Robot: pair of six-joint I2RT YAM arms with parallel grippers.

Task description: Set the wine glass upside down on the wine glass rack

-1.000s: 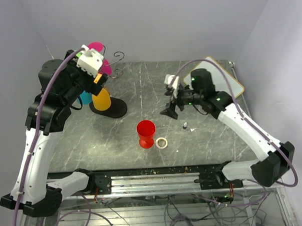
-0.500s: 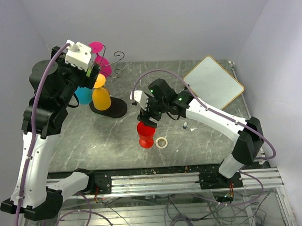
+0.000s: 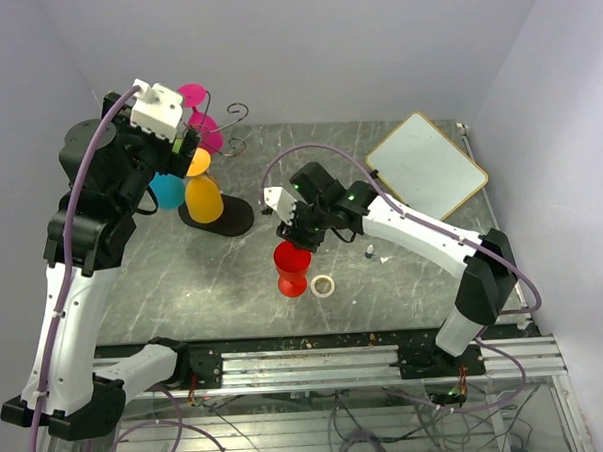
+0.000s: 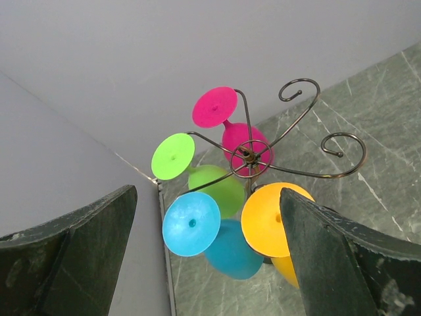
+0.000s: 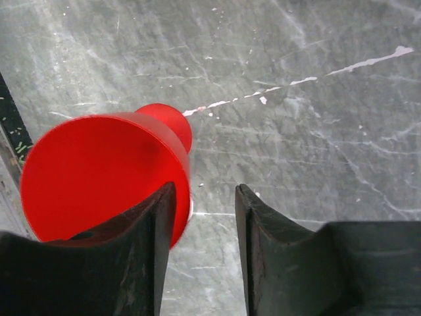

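The red plastic wine glass (image 3: pixel 292 267) stands upright on its round foot, mouth open to the top, near the front middle of the grey marbled table (image 3: pixel 404 282). Seen from above, most of the foot shows below its wide rim. The wine glass rack (image 3: pixel 236 219), a thin dark wire tree with curled arms spreading from a central hub (image 4: pixel 248 156), stands upright on a flat black oval base at the table's left rear, well apart from the red glass. A pink glass (image 4: pixel 214 106), a green glass (image 4: pixel 173 156), a blue glass (image 4: pixel 191 224) and an orange glass (image 4: pixel 266 219) hang from it upside down; two curled arms are bare.
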